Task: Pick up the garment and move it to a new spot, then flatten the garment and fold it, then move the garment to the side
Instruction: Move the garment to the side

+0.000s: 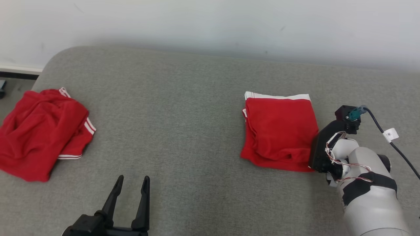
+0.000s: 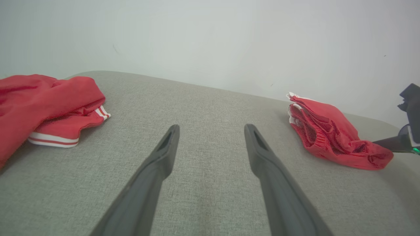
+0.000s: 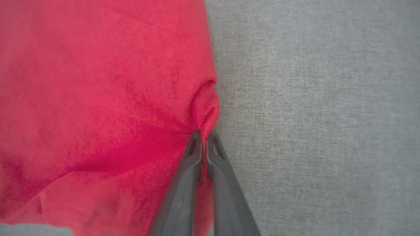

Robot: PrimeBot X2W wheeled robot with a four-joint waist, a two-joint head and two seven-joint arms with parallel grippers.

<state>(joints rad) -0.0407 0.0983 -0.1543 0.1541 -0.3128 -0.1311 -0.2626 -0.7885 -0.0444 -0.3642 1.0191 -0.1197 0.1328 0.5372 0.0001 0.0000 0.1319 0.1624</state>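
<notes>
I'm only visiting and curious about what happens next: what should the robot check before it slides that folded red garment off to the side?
1. Right hand shut on the folded garment's edge: ok.
2. Grip catches every layer: cannot tell.
3. Garment lies in a compact fold: ok.
4. Left hand open, apart from both garments: ok.
5. Crumpled garment well away from the folded one: ok.
6. Cable free of the cloth: ok.

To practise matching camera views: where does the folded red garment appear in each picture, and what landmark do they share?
Head view: folded red garment right of centre.
Left wrist view: far right.
Right wrist view: left half, edge pinched by right gripper.
Shared landmark: the grey fabric surface.
</notes>
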